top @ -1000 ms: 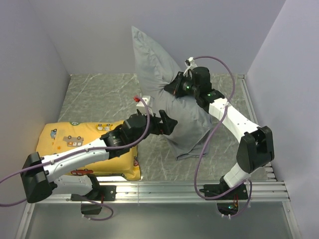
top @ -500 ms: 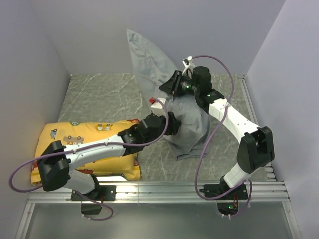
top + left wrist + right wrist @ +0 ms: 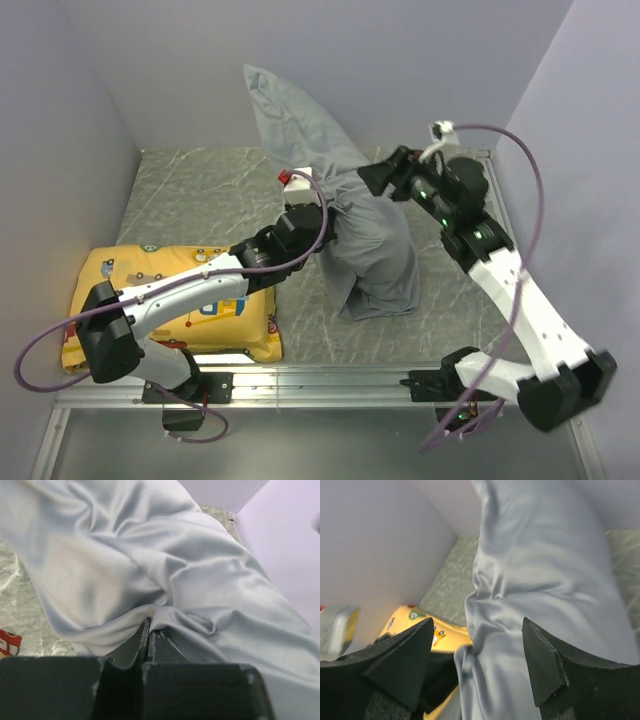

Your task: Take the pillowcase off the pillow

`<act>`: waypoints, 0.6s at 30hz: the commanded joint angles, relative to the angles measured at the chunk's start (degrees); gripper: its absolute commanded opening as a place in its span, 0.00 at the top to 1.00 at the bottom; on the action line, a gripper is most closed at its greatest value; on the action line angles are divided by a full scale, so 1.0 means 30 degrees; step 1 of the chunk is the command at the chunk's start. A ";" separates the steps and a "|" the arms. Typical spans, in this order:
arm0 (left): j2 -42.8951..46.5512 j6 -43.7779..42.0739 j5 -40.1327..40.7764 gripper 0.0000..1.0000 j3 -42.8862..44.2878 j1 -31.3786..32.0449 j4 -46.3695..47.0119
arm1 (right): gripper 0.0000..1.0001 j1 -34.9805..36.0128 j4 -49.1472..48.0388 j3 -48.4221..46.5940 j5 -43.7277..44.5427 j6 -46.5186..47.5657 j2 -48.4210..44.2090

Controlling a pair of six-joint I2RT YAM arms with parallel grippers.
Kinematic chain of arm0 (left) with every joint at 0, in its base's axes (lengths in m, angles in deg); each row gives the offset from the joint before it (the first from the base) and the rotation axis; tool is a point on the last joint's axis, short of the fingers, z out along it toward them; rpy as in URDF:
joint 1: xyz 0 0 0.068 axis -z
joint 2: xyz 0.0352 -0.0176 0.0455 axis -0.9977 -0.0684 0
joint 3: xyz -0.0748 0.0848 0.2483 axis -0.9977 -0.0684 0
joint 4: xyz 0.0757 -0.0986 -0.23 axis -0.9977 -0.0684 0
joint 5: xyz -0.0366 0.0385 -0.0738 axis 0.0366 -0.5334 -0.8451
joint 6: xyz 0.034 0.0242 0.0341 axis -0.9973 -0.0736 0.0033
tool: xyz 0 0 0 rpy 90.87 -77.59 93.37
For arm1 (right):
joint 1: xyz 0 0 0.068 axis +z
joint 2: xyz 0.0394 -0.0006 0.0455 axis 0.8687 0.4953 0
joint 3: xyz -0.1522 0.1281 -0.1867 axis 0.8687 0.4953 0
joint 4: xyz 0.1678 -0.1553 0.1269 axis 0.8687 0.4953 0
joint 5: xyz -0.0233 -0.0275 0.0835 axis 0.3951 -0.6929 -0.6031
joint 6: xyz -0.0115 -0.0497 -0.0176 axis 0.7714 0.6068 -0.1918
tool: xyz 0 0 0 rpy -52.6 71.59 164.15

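The grey pillowcase [image 3: 372, 250] stands upright in the middle of the table, its top corner leaning toward the back wall. It is bunched up, and the pillow is not in it. My left gripper [image 3: 328, 222] reaches in from the left at mid height. In the left wrist view the left gripper [image 3: 149, 626] is shut on a fold of the pillowcase [image 3: 165, 570]. My right gripper [image 3: 372, 180] hovers just right of the cloth's upper part. In the right wrist view the right gripper [image 3: 477, 626] stands open, with the pillowcase [image 3: 540, 575] beyond its fingertips and nothing held.
A yellow cartoon-vehicle print pillow [image 3: 165, 290] lies at the near left of the table, under the left arm, and the yellow pillow [image 3: 422, 624] also shows past the right gripper. Walls close in at the back, left and right. A metal rail [image 3: 487, 200] runs along the right side.
My left gripper has moved in to the pillowcase and shut on a fold of it. My right gripper has let go, opened and drawn back to the right. The case's top has leaned left.
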 commanded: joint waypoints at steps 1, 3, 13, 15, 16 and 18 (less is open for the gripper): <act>-0.0438 -0.0040 0.0592 1.00 0.1377 -0.0204 -0.0371 | 0.22 -0.0088 0.0337 0.2659 0.2319 0.0437 -0.2778; -0.0760 -0.0303 0.0592 0.99 0.2051 -0.0233 -0.0605 | 0.22 -0.0088 0.0015 0.4130 0.2557 0.0349 -0.4764; -0.1464 -0.0773 0.0505 0.99 0.3838 -0.0409 -0.1396 | 0.27 0.1786 0.0453 1.1104 0.4985 0.0611 -1.2621; -0.1698 -0.0802 0.0387 0.99 0.4103 -0.0438 -0.1542 | 0.27 0.1845 0.0716 1.1431 0.5600 0.0757 -1.4200; -0.1815 -0.0831 0.0213 0.99 0.4249 -0.0467 -0.1601 | 0.27 0.1903 0.0775 1.1577 0.5865 0.0816 -1.4617; -0.2224 -0.0832 0.0152 1.00 0.4718 -0.0468 -0.1718 | 0.26 0.1904 0.0951 1.1492 0.6247 0.1079 -1.5349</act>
